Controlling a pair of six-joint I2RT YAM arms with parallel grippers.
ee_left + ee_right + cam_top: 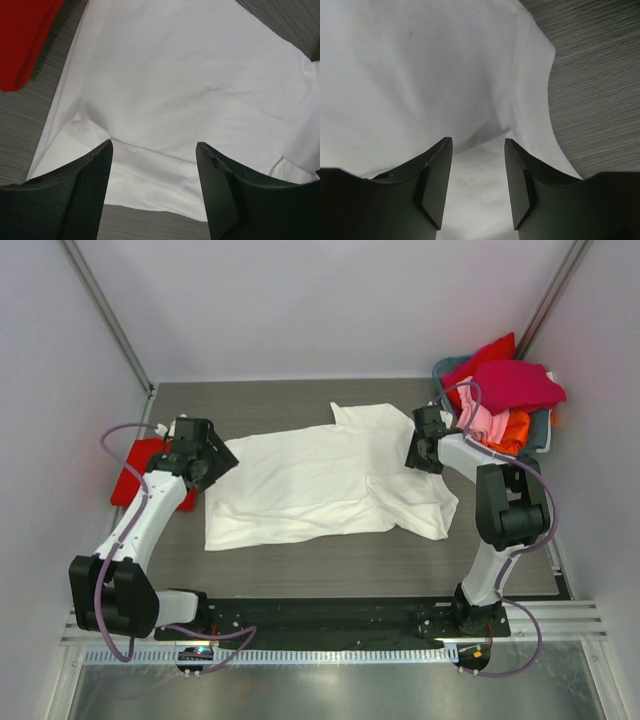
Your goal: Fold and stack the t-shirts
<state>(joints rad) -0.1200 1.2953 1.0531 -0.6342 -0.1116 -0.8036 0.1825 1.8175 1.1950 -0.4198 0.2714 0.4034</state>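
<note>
— Fingers first: the left fingers [80, 200] are standing wide apart above the white t-shirt [320, 480], with nothing pinched between them.

— The right fingers [432, 190] are standing apart too, a little narrower, over a hemmed edge of the same shirt. A crease is rising toward their gap, but we are reading it as loose cloth rather than a grip.

— The shirt is lying spread across the middle of the desk [300, 560], one sleeve pointing to the far side and its right end rumpled. So we are judging this as the start of a fold.

— Then we are wanting both sides pinching at matching corners, taking only the layers meant to travel, and lifting together so the cloth is not skewing. We are also smoothing that rumpled end first.

— The stack is probably growing at the left, where a red t-shirt [140, 475] is lying half under the left arm. The heap of t-shirts [500, 390] is waiting in the basket [541, 428] at the far right.

— We are not seeing much of the red shirt, because the arm is covering it. No print is showing on the white one, and we are not able to say which face is up. The heap is hiding how many shirts it holds.
</note>
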